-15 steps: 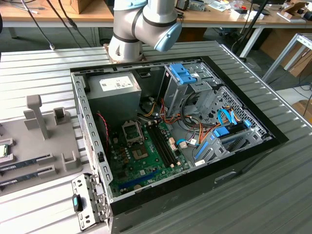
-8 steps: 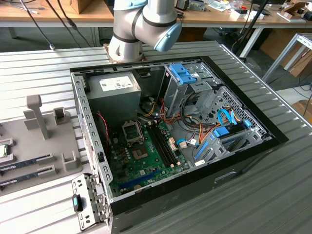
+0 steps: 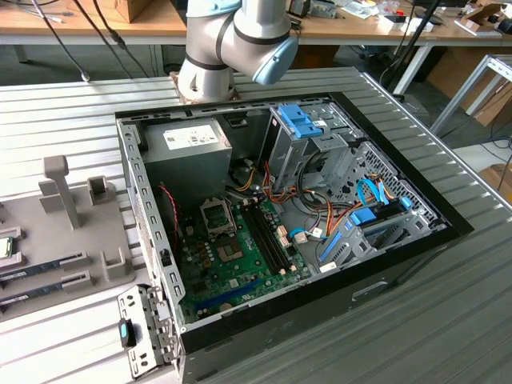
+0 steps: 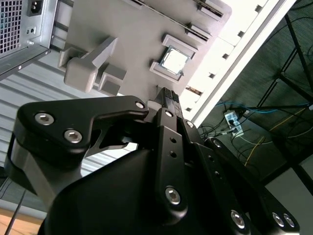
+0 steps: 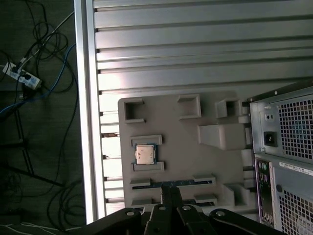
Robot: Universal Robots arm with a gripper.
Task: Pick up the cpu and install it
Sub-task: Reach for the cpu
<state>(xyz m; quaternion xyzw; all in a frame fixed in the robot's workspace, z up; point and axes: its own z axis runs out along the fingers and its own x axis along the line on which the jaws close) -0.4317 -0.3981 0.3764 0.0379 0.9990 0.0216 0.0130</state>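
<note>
1. Ribbed metal table [image 3: 448, 320] under everything, with cluttered workbenches behind and loose cables on the floor past its edge.
2. On the exterior view's left, grey fixture tray [image 3: 72, 264] lying flat just beside the open computer case [image 3: 400, 264], moulded with blocks and slots, presumably to stop parts from sliding.
3. Beneath and ahead of the hand, cpu [image 5: 145, 154] resting metal face up in a shallow pocket of that tray, bracketed on two opposite sides by low ridges, probably to leave the other two edges free for a pinch from above. Not yet lifted.
4. Gripper [image 5: 170, 192] hanging well above the tray, fingers pressed together and pinching nothing, well apart from the cpu in both wrist views.
5. Long narrow memory stick [image 5: 171, 182] lying in its own slot, beside the cpu pocket.
6. Bare tray around the pocket, so open room for a descent; tall post [image 3: 62, 188] standing well away from it.
7. Farther from the hand, motherboard [image 3: 240, 248] exposed inside the case, with square socket [image 3: 217, 214] empty and hemmed in by power supply [image 3: 188, 144] and cable bundles; judged a tighter approach.
8. On the exterior view's right, drive cages with blue latches [image 3: 300, 120] crowding that side of the case.
</note>
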